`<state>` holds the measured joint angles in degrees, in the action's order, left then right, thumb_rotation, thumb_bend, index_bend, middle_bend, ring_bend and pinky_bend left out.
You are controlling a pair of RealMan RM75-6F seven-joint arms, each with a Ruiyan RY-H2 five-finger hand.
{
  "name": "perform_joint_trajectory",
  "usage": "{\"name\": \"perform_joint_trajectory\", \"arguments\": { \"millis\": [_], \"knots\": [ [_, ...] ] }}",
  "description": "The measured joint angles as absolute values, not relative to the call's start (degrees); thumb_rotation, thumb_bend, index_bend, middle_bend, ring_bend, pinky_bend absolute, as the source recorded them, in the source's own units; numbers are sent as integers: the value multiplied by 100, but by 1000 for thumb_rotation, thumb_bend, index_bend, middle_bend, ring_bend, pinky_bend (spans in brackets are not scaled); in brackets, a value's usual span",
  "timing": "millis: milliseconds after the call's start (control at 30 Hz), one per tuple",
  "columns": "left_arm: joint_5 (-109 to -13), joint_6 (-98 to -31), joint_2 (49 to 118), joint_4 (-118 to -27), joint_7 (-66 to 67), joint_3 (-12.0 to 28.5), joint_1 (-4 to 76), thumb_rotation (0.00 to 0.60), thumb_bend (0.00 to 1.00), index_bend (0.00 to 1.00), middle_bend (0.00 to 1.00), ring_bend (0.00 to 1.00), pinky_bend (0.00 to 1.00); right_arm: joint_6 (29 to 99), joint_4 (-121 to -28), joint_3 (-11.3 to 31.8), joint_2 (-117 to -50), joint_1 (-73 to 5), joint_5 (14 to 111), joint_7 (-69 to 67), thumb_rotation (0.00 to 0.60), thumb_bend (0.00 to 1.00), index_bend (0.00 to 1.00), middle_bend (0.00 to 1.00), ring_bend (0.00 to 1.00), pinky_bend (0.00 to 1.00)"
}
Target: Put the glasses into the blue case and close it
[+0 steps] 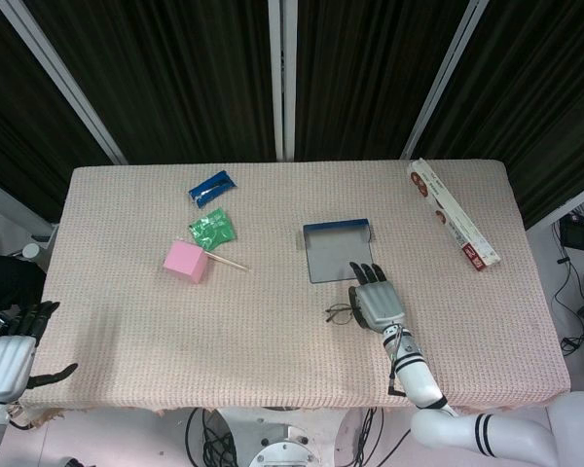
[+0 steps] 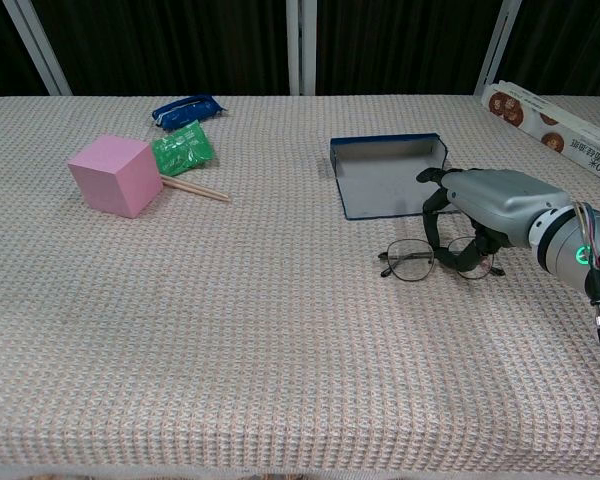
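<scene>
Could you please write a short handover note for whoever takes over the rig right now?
Right hand: over the right half of the glasses, fingers curled down around the frame; whether it has a grip cannot be told.
Left hand: off the near left table edge, fingers apart, holding nothing.
Glasses lie on the tablecloth, just in front of the blue case.
Blue case is open and has nothing in it.
Done: the right hand is at the glasses.
Left: grasp and lift the glasses, place them in the case, close it.
</scene>
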<state>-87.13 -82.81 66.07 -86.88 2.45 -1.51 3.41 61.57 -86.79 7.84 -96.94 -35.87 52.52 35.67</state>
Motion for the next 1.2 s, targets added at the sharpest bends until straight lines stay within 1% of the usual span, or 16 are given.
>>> {"name": "perform_joint_trajectory", "arguments": {
  "millis": [100,233,300,500,700,900,1067,1200],
  "knots": [
    [-8702,-8263,6609,-8693,242,-152,344,431,94,95,110,109,259,6167,-8662,782,-9699,-3591,5253,3561,600,377,632,16,0,0],
    [-8700,-8267,6608,-8686,227,-152,340,430,94,95,110,109,259,6192,-8683,807,-9682,-3592,5311,3487,600,436,652,20,0,0],
    [-8698,-8268,6602,-8686,221,-151,337,432,94,95,110,109,259,6213,-8698,836,-9668,-3590,5356,3416,600,446,664,23,0,0],
    [-8686,-8264,6584,-8694,204,-151,332,432,94,94,110,109,259,6260,-8711,1094,-9634,-3645,5385,3228,600,447,673,28,0,0],
    [-8653,-8245,6549,-8698,182,-156,318,433,94,95,110,109,259,6271,-8528,1416,-9687,-3873,5246,3320,600,448,677,28,0,0],
    [-8649,-8228,6509,-8707,171,-168,313,434,95,95,110,109,259,6168,-8002,1720,-9877,-4199,4971,3469,600,438,680,9,0,0],
    [-8633,-8136,6481,-8701,111,-204,317,432,95,95,110,109,259,5918,-7349,1952,-10117,-4540,4676,3556,600,397,672,0,0,0],
    [-8601,-8090,6476,-8662,67,-218,317,435,94,94,109,109,259,5682,-6803,2120,-10338,-4807,4432,3568,600,392,671,0,0,0]
  ]
}}
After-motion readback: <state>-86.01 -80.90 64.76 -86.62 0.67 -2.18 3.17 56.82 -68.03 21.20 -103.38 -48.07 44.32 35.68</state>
